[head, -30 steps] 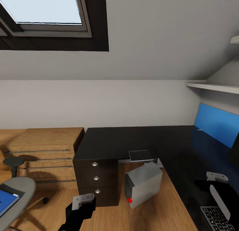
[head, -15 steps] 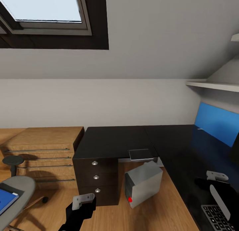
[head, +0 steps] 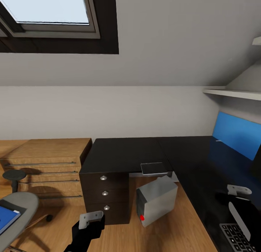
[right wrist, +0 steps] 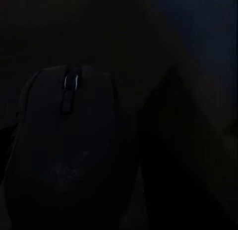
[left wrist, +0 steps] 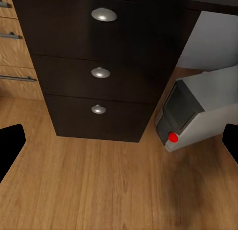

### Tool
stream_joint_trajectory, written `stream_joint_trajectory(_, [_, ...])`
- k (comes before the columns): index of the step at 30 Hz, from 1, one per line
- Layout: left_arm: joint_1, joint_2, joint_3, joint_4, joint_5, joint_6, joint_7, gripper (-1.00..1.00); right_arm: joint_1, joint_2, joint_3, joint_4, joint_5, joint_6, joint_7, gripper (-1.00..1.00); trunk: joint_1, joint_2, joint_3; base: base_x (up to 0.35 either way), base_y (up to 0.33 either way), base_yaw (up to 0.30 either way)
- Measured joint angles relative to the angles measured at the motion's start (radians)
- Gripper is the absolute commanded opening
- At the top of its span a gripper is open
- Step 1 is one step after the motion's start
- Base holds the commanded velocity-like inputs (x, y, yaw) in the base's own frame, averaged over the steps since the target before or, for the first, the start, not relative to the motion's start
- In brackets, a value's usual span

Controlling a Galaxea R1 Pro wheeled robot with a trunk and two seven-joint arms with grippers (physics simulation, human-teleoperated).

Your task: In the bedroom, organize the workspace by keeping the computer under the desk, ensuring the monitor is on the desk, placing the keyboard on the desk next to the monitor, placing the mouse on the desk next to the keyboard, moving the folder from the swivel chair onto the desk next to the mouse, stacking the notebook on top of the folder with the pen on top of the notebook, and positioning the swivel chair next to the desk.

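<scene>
i had the right gripper (head: 237,199) over the black desk (head: 125,154), and through its wrist camera the mouse (right wrist: 69,136) loomed large and close between the fingers, so i judged it was clenched on the mouse, though the picture was too dark to show actual contact. in the head view that hand hung just beyond the keyboard (head: 237,239), which already lay on the desktop at the lower right corner of the picture. so i reckoned the keyboard was placed and the mouse was about to go down beside it. the left gripper (head: 91,220) hung low over the wooden floor in front of the three drawers (left wrist: 99,71), its fingers spread wide at the edges of its wrist view with nothing between them, released and idle. the computer (head: 156,200) sat on the floor by the drawers, tilted, partly under the desk's edge but sticking out, so i judged it might need nudging further in. the notebook (head: 155,168) lay at the desk's front lip above the computer. the swivel chair (head: 21,205) stood off at the lower left, well apart from the desk, with the blue folder (head: 7,217) on its seat. i couldn't make out the pen, and of the monitor perhaps only a dark sliver showed at the right edge, too little to be sure. left to do, by my reading: set down the mouse, fetch the folder, stack notebook and pen, and roll the chair in.
</scene>
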Motion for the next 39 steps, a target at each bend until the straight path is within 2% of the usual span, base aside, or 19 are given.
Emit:
stream_joint_trajectory(17, [0.0,0.0,0.0,0.0,0.0,0.0,0.0,1.0,0.0,0.0,0.0,0.0,0.001,-0.001,-0.005,-1.0,0.061,-0.112,-0.05,0.0,0.0,0.0])
stream_joint_trajectory(36, [0.0,0.001,0.002,0.0,0.0,0.004,0.0,1.0,0.0,0.001,0.0,0.0,0.002,0.0,-0.006,-1.0,0.061,-0.112,-0.05,0.0,0.0,0.0])
stream_joint_trajectory(37, [0.0,0.001,0.002,0.0,0.0,0.004,0.0,1.0,0.0,0.001,0.0,0.0,0.001,0.0,-0.006,1.0,0.061,-0.112,-0.05,0.0,0.0,0.0])
stream_joint_trajectory(39, [0.0,0.001,0.002,0.0,0.0,0.004,0.0,1.0,0.0,0.001,0.001,0.0,-0.002,0.0,-0.009,1.0,0.061,-0.112,-0.05,0.0,0.0,0.0])
